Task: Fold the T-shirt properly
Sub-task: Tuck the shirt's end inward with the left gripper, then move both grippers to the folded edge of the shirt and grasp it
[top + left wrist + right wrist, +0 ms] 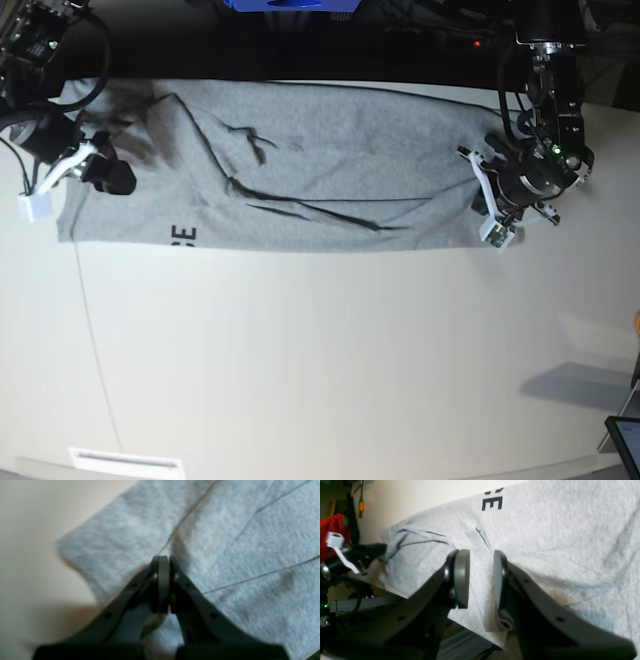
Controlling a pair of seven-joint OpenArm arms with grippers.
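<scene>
The T-shirt [320, 160] is heather grey and lies as a long, creased band across the far part of the table, with black lettering [184, 235] near its left end. At that left end my right gripper [481, 562] hovers over the T-shirt [557, 530] close to the table's edge. Its jaws stand apart, and a folded hem lies below the right finger [500, 580]. The lettering [492, 502] shows beyond it. At the band's right end my left gripper [163, 560] is shut, its pads pressed together just above the T-shirt [237, 542] near a seam and a corner.
Pale table [320, 350] stretches in front of the shirt. A blue object [290, 5] sits at the far edge, a white label [125, 462] at the front left, and a dark device [625, 440] at the front right. Beyond the table's right end are red cloth [330, 530] and cables.
</scene>
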